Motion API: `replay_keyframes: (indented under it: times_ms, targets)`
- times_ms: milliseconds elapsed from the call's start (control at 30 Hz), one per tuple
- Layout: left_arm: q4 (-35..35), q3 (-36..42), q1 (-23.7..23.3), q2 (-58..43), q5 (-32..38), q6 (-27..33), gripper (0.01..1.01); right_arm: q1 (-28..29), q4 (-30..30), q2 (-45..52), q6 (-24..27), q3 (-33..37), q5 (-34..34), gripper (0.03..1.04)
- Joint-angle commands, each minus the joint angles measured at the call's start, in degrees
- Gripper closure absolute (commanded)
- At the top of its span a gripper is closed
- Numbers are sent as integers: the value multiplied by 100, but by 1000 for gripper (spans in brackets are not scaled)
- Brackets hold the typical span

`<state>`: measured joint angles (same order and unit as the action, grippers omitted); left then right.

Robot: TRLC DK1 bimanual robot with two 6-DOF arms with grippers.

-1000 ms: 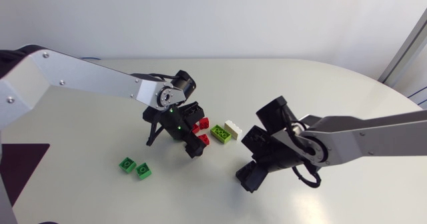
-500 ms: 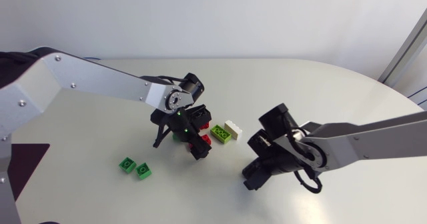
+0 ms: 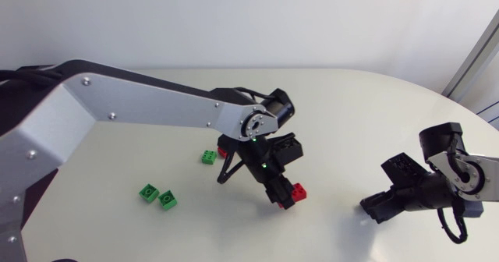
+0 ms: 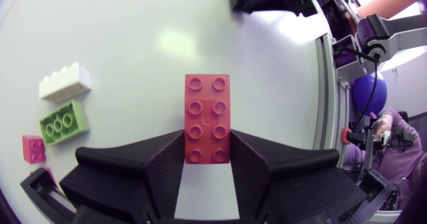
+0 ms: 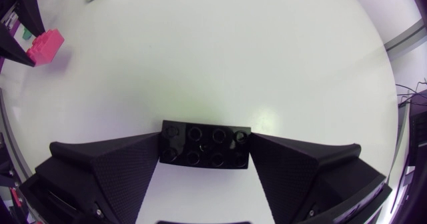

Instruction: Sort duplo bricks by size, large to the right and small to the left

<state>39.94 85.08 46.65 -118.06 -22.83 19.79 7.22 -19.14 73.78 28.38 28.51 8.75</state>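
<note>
1. One red brick (image 3: pixel 296 190) sits in the left gripper (image 3: pixel 287 197) near mid-table.
2. Left fingers (image 4: pixel 163 159) clamp its long sides, studs up; a white brick (image 4: pixel 65 82) and a lime brick (image 4: pixel 63 123) lie aside.
3. Right gripper (image 5: pixel 205 159) is clamped on a black brick (image 5: pixel 205 145).

The left end effector (image 4: pixel 207 145) is matte black, its brick (image 4: pixel 207 119) red. The right end effector (image 5: pixel 205 156) and its brick (image 5: pixel 205 145) are both black. Counter (image 3: pixel 351 114) white. Other bricks: one white (image 4: pixel 65 82), one light green (image 4: pixel 63 123), one deeper green (image 3: pixel 208 157), and a green pair (image 3: pixel 167 200) at lower left.
</note>
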Motion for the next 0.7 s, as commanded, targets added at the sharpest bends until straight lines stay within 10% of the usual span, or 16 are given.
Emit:
replay_keyframes:
  times_ms: [0, 167, 400, 667]
  targets:
    - [66, 316, -7, 204, -81, -169, 764, -142, -125, -399, 106, -127, 153, 57]
    - [49, 316, -77, 99, -266, -169, 639, -881, -319, -742, -351, 32, 162, 59]
    - [40, 343, -86, 99, -266, -177, 51, -1970, -240, -751, -975, 357, 65, 59]
    - [-22, 606, -798, -94, 138, -213, 46, -2858, 147, -4, -1379, 700, -155, 66]
